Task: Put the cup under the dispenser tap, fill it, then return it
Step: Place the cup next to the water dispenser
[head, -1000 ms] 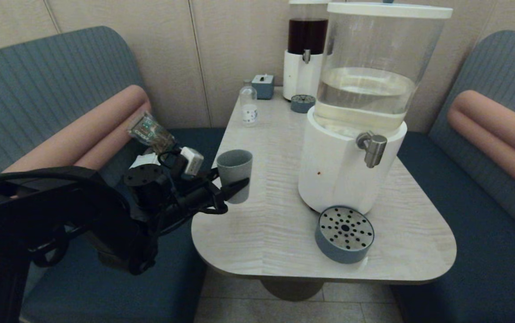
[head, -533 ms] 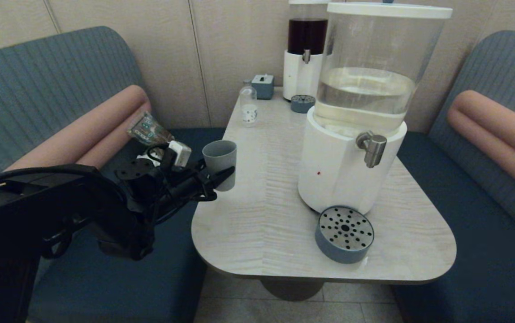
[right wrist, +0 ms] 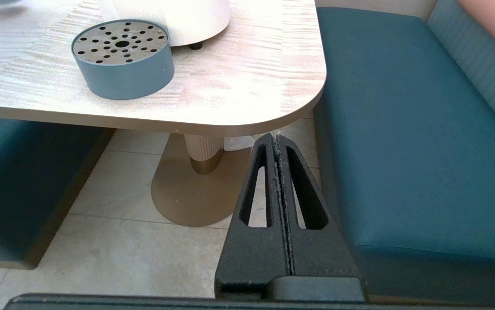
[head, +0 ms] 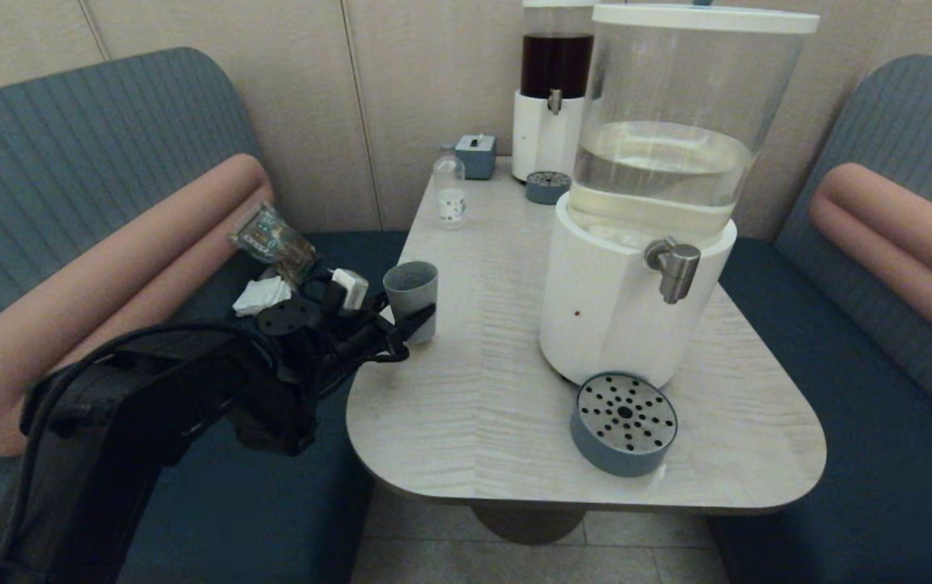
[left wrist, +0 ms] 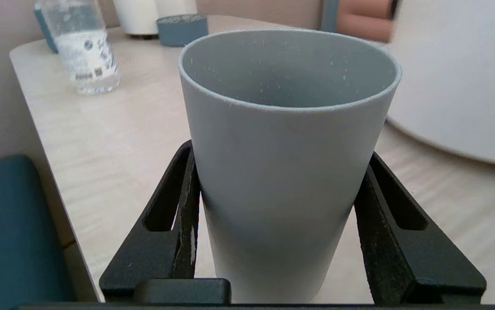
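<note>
**Q:** One gripper is at work: which, and what does it hold?

**A:** The left gripper [left wrist: 279,224] has its two fingers [left wrist: 174,224] pressed against opposite sides of the cup [left wrist: 288,172], about midway up its wall. The cup stands upright, long axis vertical, at the table's [head: 474,422] left edge; whether its base touches the tabletop cannot be told.

**Q:** Which relation governs the coming move?

**A:** The dispenser tap [head: 674,269] lies to the robot's right of the held cup and well apart from it, across open tabletop, with the white dispenser base [head: 603,324] between. The round drip tray [head: 624,422] sits below and in front of the tap, nearer the robot. The cup would probably have to travel rightward and stay upright to land on that tray.

**Q:** Which arm is nearer?

**A:** The left, already on the cup. The right gripper [right wrist: 278,142] is parked below the table's near right corner, its fingers pressed together on nothing.

**Q:** What are the counts?

**A:** One cup; two dispensers, one clear-liquid and one dark-liquid [head: 555,97]; two taps; two drip trays, the far one [head: 547,186] by the dark dispenser; one small clear bottle [head: 449,193]; one small blue box [head: 475,154].
</note>
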